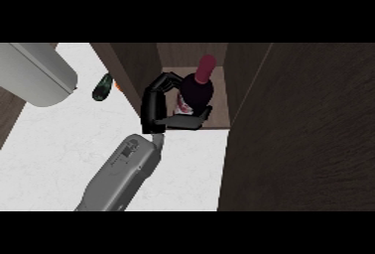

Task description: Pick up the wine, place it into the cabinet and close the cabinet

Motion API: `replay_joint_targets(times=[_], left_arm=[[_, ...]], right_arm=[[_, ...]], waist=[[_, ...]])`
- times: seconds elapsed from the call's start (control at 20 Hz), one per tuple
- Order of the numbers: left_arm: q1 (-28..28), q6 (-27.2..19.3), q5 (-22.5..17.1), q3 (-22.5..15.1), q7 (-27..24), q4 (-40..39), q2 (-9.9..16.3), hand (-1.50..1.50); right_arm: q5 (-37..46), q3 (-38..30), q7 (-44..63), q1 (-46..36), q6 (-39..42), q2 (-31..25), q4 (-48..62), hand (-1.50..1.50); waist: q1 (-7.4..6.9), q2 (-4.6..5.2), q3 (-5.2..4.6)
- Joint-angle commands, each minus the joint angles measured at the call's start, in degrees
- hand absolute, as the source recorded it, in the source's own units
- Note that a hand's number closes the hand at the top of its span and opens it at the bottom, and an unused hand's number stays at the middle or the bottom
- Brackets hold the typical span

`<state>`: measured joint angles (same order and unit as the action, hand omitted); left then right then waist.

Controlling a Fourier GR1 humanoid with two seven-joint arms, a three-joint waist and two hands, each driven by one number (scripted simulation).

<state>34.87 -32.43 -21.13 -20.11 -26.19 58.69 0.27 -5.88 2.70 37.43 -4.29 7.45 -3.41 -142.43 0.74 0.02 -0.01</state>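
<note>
My right hand (157,106) grips the wine (198,87), upright inside the cabinet (190,124) at upper centre frame. Best to settle the base flat before letting go, then withdraw clear of the door (300,129).

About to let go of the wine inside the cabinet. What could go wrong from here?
1. The robot hand is curled round the wine bottle; pulling back could tip the bottle.
2. The bottle stands near the cabinet's front edge, so the door might hit it on closing.
3. The cabinet wall lies close beside the hand, which might catch on it.
</note>
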Motion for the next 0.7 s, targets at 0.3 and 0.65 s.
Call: replay_joint_targets(times=[0.3, 0.65], left_arm=[[5.78, 6.69, -2.08, 5.52, -0.81, -10.93, -0.25, 1.5], [13.98, 6.85, -3.03, 8.55, -2.71, -22.58, 0.31, 1.5]], right_arm=[[-4.19, -1.19, 0.16, 1.83, 0.61, -0.03, -4.25, -1.5], [-4.88, 0.72, -4.25, 7.88, 2.63, 1.82, -4.26, -1.5]], waist=[[0.05, 0.08, 0.01], [0.81, 0.23, 0.05]])
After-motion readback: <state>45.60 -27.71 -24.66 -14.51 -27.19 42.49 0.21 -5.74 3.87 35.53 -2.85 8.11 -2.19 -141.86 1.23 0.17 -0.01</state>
